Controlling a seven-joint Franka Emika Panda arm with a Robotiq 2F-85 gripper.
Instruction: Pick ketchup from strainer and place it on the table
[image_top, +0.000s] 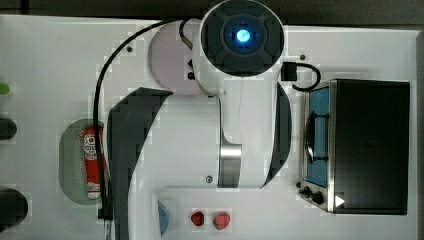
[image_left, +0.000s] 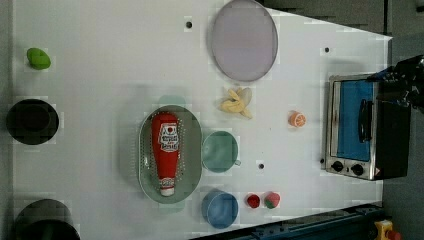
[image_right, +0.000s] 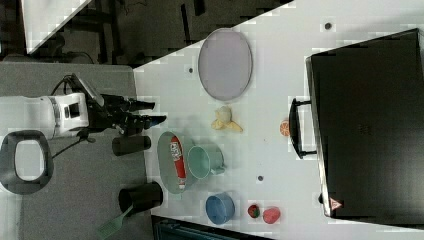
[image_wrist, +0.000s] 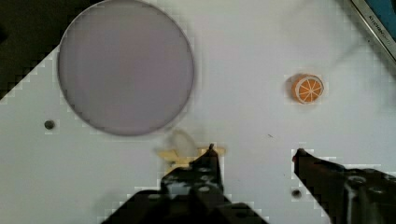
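**Ketchup Lies in the Strainer, Gripper Spread Apart**

The big white table (image_left: 110, 65) holds everything. In the top view, the white and grey robot arm (image_top: 200, 135) covers much of the middle of it.

A toaster oven (image_left: 362, 127) with a blue door stands at the left view's right. Its black top looks very big in the right view.

A round grey-lilac plate (image_left: 243, 40) lies flat near the left view's top.

The pale green strainer (image_left: 192, 150) sits near the middle of the left view. The ketchup (image_left: 166, 150) lies on its side inside it. The white cap points to the left view's bottom. Nothing touches the bottle.

A green mug (image_left: 219, 151) stands just beside the strainer, at the left view's right of it. A blue bowl (image_left: 220, 210) sits below the mug in the left view.

Some yellow banana pieces (image_left: 236, 102) lie between the plate and the green mug.

Two small strawberries (image_left: 263, 200) sit beside the blue bowl. A little orange slice (image_left: 297, 119) lies near the oven.

The gripper (image_wrist: 254, 151) hangs above the table, and its two black fingers (image_wrist: 211, 161) are spread apart with nothing between them. In the wrist view the banana pieces lie under one finger. In the right view the gripper (image_right: 150, 112) is well apart from the ketchup.
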